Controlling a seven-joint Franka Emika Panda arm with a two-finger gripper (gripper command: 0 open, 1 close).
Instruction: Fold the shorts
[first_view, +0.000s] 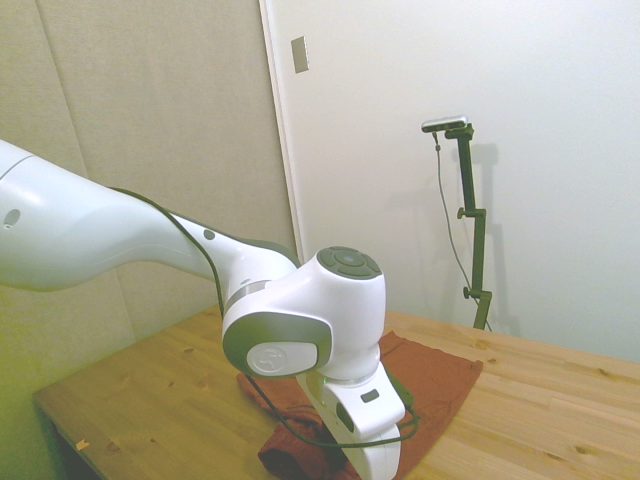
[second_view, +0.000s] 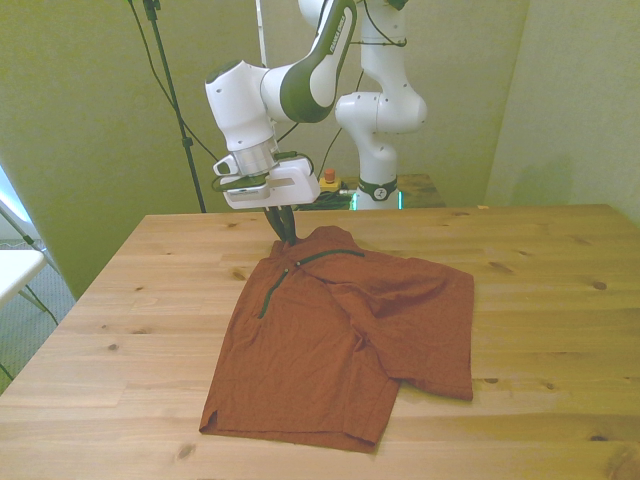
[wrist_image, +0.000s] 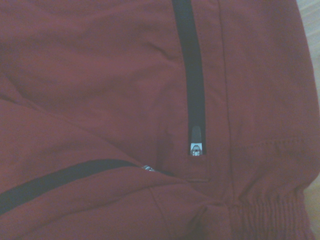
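Wooden desk (second_view: 560, 290) fills the front view, light planks with knots. White arm (second_view: 300, 90) reaches down over the far side of the desk, toward the front view's left of centre.

The shorts (second_view: 350, 340), rust-orange, lie spread on the desk around the middle, wrinkled, partly doubled over: one flap overlaps on the front view's right, hem edge nearest the camera. Waist end sits at the far side, lifted into a small peak. In the side view the shorts (first_view: 440, 375) show behind the wrist housing, mostly hidden by it.

Two dark zipper strips: one (second_view: 270, 290) runs down the front view's left part of the fabric, another (second_view: 325, 257) runs across near the waist. Wrist view shows both close up, one zipper (wrist_image: 192, 75) with a small metal pull (wrist_image: 196, 146) at its end, elastic gathered waistband (wrist_image: 265, 212) just beside.

End effector (second_view: 286, 236) is at the far waist edge, dark fingers together, pinching the raised fabric of the shorts.
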